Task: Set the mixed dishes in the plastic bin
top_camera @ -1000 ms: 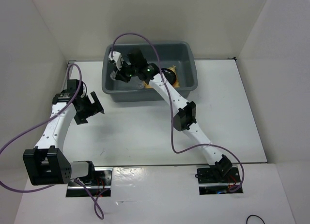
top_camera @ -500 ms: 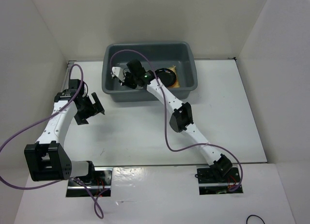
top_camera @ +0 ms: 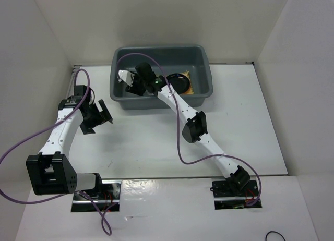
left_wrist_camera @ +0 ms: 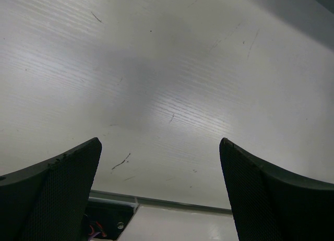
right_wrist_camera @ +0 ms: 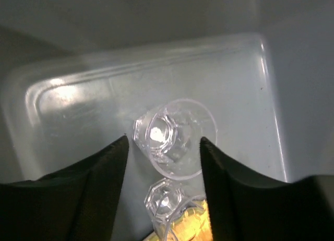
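Clear cup [right_wrist_camera: 175, 139] sits centre frame in your right wrist view, on the floor of the blue-grey bin [top_camera: 141, 101], base away from the lens, mouth toward lower right. Your right gripper [right_wrist_camera: 163, 141] straddles it partly open, gripping nothing; your left gripper [left_wrist_camera: 159, 147] gapes empty.

The plastic bin [top_camera: 202, 54] is smooth blue-grey plastic with a soft sheen. The clear cups [right_wrist_camera: 175, 139] look faceted and glassy. The black plate [top_camera: 181, 82] is glossy. The white table [left_wrist_camera: 167, 69] is matt and finely scratched. The left tool [left_wrist_camera: 159, 147] has black, mesh-textured pads [left_wrist_camera: 57, 194].
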`<state>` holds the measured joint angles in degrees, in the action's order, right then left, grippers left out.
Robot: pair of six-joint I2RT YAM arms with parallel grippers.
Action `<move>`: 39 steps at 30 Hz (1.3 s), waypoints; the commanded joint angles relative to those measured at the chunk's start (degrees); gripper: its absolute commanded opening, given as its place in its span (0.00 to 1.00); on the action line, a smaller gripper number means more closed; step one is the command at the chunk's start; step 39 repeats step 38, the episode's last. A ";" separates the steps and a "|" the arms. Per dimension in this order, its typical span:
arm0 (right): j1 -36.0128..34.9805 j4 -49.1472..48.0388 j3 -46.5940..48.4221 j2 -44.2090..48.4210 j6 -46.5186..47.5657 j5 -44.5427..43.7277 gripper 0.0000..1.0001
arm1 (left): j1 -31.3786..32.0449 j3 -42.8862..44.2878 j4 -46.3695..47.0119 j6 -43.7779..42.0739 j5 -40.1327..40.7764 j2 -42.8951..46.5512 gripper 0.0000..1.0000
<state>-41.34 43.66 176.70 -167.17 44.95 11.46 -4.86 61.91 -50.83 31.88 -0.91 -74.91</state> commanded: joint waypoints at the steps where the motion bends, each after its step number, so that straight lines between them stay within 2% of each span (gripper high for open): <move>1: -0.85 -4.98 2.68 5.27 -4.41 1.71 0.63 | -0.41 -0.12 0.29 0.55 1.08 -0.06 1.00; 3: -0.85 -5.51 2.68 8.25 -6.27 2.77 0.72 | -0.41 -0.12 0.29 0.55 1.08 -0.06 1.00; 7: -0.85 -6.12 2.68 15.19 -11.89 5.05 0.81 | -0.41 -0.12 0.29 1.08 1.08 -0.06 1.00; 9: 0.29 -7.62 2.68 20.99 -17.68 5.76 0.85 | -0.41 -0.12 0.29 1.08 1.60 0.47 1.00; 10: 0.91 -8.93 2.68 23.01 -19.96 4.89 0.92 | -0.41 -0.12 -0.23 1.08 2.13 0.47 1.00; 11: 2.13 -8.94 2.68 25.03 -23.82 0.62 0.98 | -0.41 -0.12 -0.24 1.08 2.14 1.34 1.00; 13: 3.63 -8.69 2.68 29.70 -27.09 -10.17 0.98 | -0.41 -0.12 -0.24 1.61 2.66 3.71 1.00; 14: 4.59 -7.20 2.68 30.76 -27.98 -20.33 0.98 | -0.41 -0.12 0.29 1.61 2.66 4.85 1.00; 16: 9.77 -2.38 2.68 33.31 -29.73 -26.29 0.98 | -0.93 -0.12 0.29 1.61 2.66 8.28 1.00; 18: 16.51 9.56 2.68 35.59 -33.32 -29.66 0.98 | -0.94 -0.64 0.82 1.61 2.66 11.80 1.00; 21: 21.11 28.98 1.12 36.82 -34.14 -31.15 0.98 | -0.94 -1.87 3.00 2.14 2.14 16.81 1.00; 22: 21.13 28.50 -6.12 41.96 -34.14 -31.15 0.98 | -0.94 -1.88 3.02 2.14 2.14 17.78 1.00; 23: 21.13 26.41 -11.94 44.80 -35.10 -34.89 0.98 | -0.94 -1.88 3.80 2.14 2.14 18.66 1.00; 25: 22.70 28.93 -15.15 48.59 -33.79 -30.12 0.98 | -0.94 -2.41 4.42 1.44 1.43 19.37 1.00; 28: 22.71 28.94 -25.68 56.83 -33.79 -30.53 0.98 | -0.94 -1.10 4.42 -1.55 0.91 15.17 1.00; 29: 22.71 28.42 -32.58 59.22 -33.79 -30.54 0.98 | -0.42 0.13 4.42 -2.60 0.91 14.11 1.00; 32: 22.71 27.27 -45.68 68.71 -33.79 -32.21 0.98 | -0.41 1.28 6.08 -3.75 0.91 10.94 1.00; 35: 22.71 25.34 -56.33 76.52 -33.79 -36.15 0.98 | -0.41 2.60 8.89 -3.14 0.38 10.32 1.00; 37: 22.71 19.39 -63.72 81.54 -33.79 -40.09 0.98 | -0.41 2.60 10.39 -2.44 -0.24 10.32 1.00; 38: 20.10 16.75 -72.29 87.66 -33.79 -42.12 0.98 | -0.41 3.12 11.44 -2.44 -1.11 10.32 1.00; 39: 20.10 16.75 -72.29 87.66 -33.79 -42.12 0.98 | -0.41 3.12 11.44 -2.44 -1.11 10.32 1.00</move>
